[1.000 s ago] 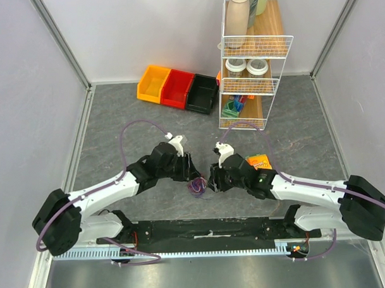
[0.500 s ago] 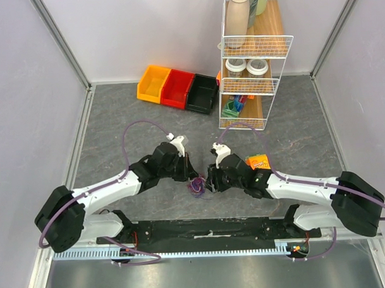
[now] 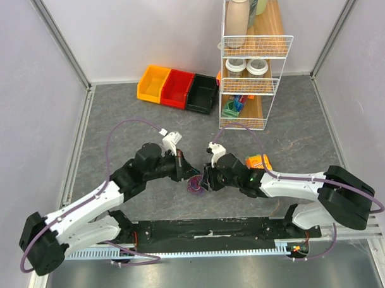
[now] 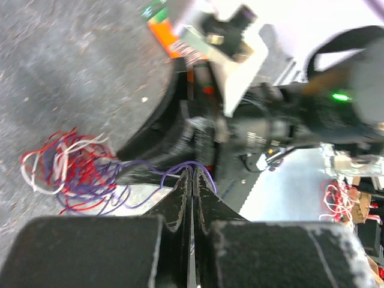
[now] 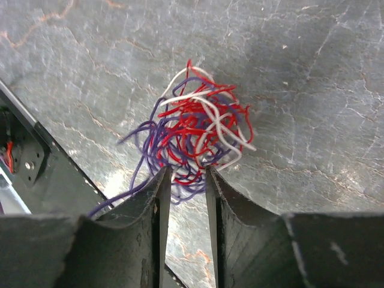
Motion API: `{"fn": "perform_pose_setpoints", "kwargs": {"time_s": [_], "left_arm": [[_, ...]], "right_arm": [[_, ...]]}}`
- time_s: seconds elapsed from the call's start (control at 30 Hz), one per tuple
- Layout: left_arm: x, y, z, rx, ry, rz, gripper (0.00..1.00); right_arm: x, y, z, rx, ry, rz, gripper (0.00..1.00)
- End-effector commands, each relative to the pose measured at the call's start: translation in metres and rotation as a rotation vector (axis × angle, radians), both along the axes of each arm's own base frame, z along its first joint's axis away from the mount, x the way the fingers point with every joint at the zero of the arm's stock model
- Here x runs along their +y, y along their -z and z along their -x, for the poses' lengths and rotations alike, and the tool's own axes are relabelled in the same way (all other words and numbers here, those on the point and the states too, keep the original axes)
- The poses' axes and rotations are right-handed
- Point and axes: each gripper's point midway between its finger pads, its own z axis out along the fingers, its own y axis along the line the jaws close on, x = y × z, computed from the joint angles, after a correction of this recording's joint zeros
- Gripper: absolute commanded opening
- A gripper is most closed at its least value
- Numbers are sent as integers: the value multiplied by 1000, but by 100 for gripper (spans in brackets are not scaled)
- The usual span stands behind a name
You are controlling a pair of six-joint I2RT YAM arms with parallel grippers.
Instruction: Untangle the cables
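Top external view: you have both arms reaching toward the middle of the grey table (image 3: 116,121), just below the centre of the frame. The cables (image 3: 195,185) lie there as one small knotted clump. Your left gripper (image 3: 187,171) sits at its upper-left edge and your right gripper (image 3: 204,180) at its right edge. From this height you cannot tell how wide either one stands. An orange packet (image 3: 257,161) lies just right of the right wrist. Three bins (image 3: 178,87), orange, red and black, sit at upper centre beside a wire rack (image 3: 249,60).

Left wrist view: your left gripper (image 4: 190,175) rises from the bottom centre with its fingers pressed together, leaving only a hairline seam. One dark blue strand arches across the tips, caught in that seam, and trails left to the red, white and blue clump of cables (image 4: 66,168) at middle left. The right gripper (image 4: 198,126) fills the centre.

Right wrist view: your right gripper (image 5: 183,175) has its fingers narrowly parted, with bare table showing in the gap. The lowest loops of the cables (image 5: 198,135) reach down between the tips, and one dark blue strand runs off toward the lower left.
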Motion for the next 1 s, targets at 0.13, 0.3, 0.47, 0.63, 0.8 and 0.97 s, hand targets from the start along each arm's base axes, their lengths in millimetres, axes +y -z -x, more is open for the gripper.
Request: {"fn": "perform_pose_setpoints", "kwargs": {"time_s": [0.13, 0.3, 0.47, 0.63, 0.8, 0.97], "left_arm": [[23, -146, 36, -359, 100, 269, 2], [51, -216, 54, -542, 78, 330, 2], [72, -268, 62, -657, 41, 350, 2], [74, -283, 51, -640, -26, 345, 2], [69, -279, 35, -578, -83, 332, 2], [70, -295, 32, -586, -112, 367, 2]], "right_arm": [[-9, -13, -23, -61, 180, -70, 5], [-32, -5, -26, -68, 258, 3, 0], [-55, 3, -27, -88, 319, 82, 0], [-36, -9, -15, -105, 138, 73, 24], [-34, -20, -10, -134, 80, 78, 36], [-43, -10, -9, -125, 83, 132, 41]]}}
